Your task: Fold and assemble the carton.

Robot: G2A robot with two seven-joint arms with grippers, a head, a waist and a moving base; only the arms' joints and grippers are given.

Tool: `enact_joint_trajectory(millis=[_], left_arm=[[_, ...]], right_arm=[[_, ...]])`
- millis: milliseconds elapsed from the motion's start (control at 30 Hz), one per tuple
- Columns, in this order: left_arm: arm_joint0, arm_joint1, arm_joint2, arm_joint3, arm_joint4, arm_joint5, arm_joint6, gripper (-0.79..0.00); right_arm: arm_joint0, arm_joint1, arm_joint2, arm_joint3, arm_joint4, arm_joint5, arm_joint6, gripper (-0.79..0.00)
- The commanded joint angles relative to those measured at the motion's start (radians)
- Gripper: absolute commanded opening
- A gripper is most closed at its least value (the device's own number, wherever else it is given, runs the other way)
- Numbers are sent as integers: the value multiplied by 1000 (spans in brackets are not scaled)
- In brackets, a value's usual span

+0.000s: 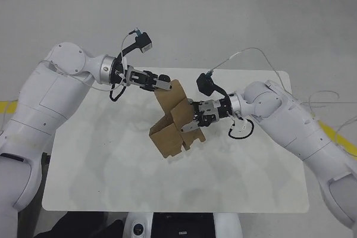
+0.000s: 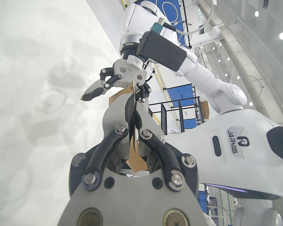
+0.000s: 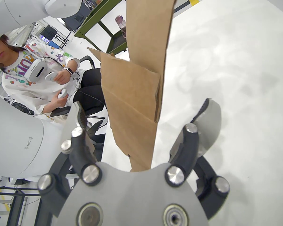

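The left tool was clamped on the carton's upper flap; the right tool stood apart around its side.

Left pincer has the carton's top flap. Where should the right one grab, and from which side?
Probably the side panel of the carton, approached edge-on from the right arm's side. It stands thin between the open right pincer, opposite the hold of the left pincer.
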Motion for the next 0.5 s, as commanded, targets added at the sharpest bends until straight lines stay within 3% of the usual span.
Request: enact_joint_trajectory(millis=[0,300,367,467], left_arm=[[1,-1,-2,0,-9,2,-2,-785],[14,4,-15,-10,-22,14,-14,-785],[17,6,-19,-10,-23,14,-14,-785],[20,9,-26,-7,-21,14,-14,-785]], right_arm=[[20,4,-36,6,17,-13,-13,-434],[95,20,-155,4,101,-43,-43,-542],[104,23,-169,3,119,-43,-43,-603],[115,27,-186,-7,144,-43,-43,-767]])
